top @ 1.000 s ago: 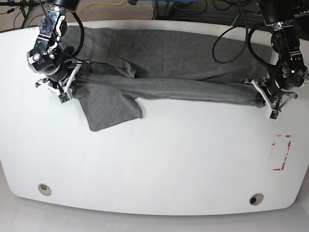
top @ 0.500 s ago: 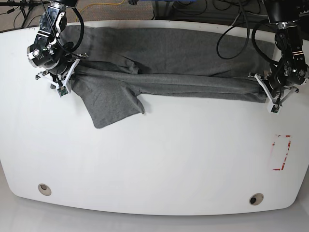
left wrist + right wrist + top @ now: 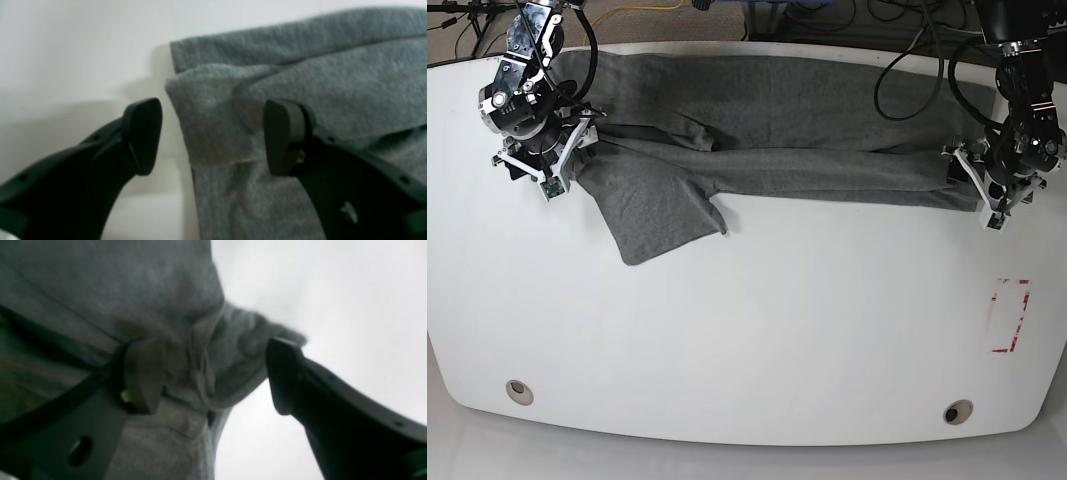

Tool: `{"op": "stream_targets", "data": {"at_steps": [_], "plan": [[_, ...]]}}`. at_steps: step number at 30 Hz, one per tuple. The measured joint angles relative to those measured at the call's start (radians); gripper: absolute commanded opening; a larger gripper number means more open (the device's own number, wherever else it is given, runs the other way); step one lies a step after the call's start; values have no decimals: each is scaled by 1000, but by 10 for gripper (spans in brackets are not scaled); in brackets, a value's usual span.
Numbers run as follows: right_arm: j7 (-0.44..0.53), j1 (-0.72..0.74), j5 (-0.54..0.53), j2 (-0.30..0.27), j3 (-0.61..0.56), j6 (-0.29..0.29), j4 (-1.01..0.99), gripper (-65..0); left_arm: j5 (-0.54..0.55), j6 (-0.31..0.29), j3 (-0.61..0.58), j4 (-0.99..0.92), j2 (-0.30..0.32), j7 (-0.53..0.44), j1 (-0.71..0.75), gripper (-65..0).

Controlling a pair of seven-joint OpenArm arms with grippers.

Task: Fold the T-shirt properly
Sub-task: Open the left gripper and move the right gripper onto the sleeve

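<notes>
The grey T-shirt lies spread across the far half of the white table, folded lengthwise, with one sleeve flap sticking out toward the front at left. My left gripper stands at the shirt's right end. In the left wrist view it is open, a folded corner of the T-shirt lying loose between its fingers. My right gripper is at the shirt's left end. Its wrist view shows it open too, with bunched T-shirt cloth between the fingers, unclamped.
A red tape rectangle marks the table near its right edge. Two round holes sit near the front edge. Cables hang over the table's far right side.
Both grippers have gone from shut on the shirt's folded edge to open, letting it drop. Both arms hardly moved, and the fold lies about where it was.
</notes>
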State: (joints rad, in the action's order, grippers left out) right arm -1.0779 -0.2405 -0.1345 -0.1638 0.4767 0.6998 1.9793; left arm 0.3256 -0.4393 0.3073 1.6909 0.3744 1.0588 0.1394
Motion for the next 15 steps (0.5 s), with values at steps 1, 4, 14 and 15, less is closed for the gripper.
{"op": "stream_targets", "data": {"at_steps": [1,4,14,15], "plan": [[1,6,-1,8,-1,0,9,-184,0,1,0,14,0,0,0,-199],[0,35,-11,24,-10,1,10,-184,2,1,0,69,1,-1,-2,-199],[6,239,-3,80,-12,-2,-191,-185,11,1,2,176,1,-4,-4,-199],[7,259,0,82,-12,-1,-220,-185,11,1,4,177,1,-4,-4,-199]]}}
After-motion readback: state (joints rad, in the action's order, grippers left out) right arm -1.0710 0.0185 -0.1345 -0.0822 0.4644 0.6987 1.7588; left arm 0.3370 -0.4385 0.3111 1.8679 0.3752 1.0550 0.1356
